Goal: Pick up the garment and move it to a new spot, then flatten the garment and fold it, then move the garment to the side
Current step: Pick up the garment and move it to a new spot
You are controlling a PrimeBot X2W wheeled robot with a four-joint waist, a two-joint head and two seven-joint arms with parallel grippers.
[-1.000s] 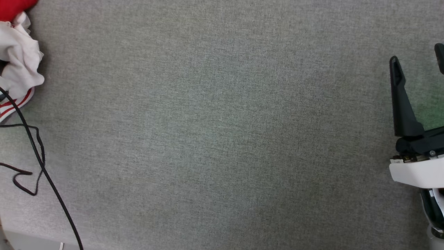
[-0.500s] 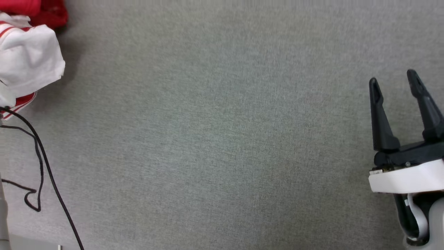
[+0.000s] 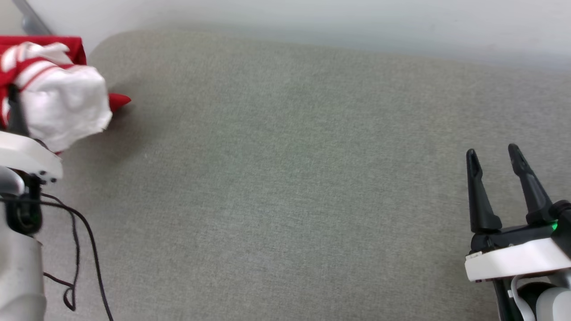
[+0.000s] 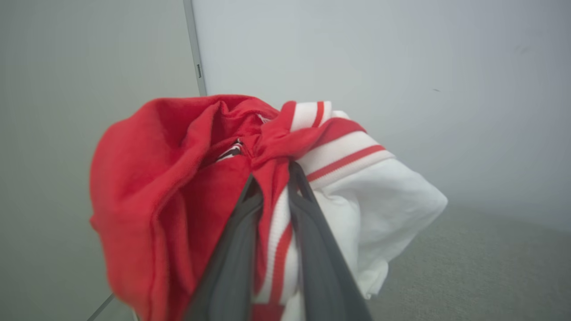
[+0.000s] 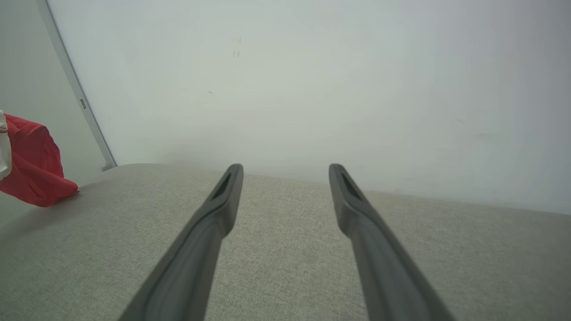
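Observation:
The garment (image 3: 62,102) is a bunched red and white bundle with striped trim, hanging at the far left just over the table's back corner. My left gripper (image 4: 273,174) is shut on its red cloth and striped trim, and the folds spill to both sides of the fingers. In the head view one of its dark fingers (image 3: 17,113) shows against the bundle, above the white wrist. A red fold of the garment (image 5: 31,167) also shows at the left of the right wrist view. My right gripper (image 3: 493,154) (image 5: 286,169) hovers open and holds nothing at the lower right, far from the garment.
The grey fabric-covered table (image 3: 285,187) stretches between the two arms, and its rounded back edge meets a pale wall (image 3: 312,18). Black cables (image 3: 84,240) trail over the table's left side beside my left arm. A metal strip (image 5: 76,89) runs up the wall near the back left corner.
The camera has tilted up, so the table's back edge and the wall now show. The garment bundle stays in the left gripper. The right gripper stays open and stands further left in the picture.

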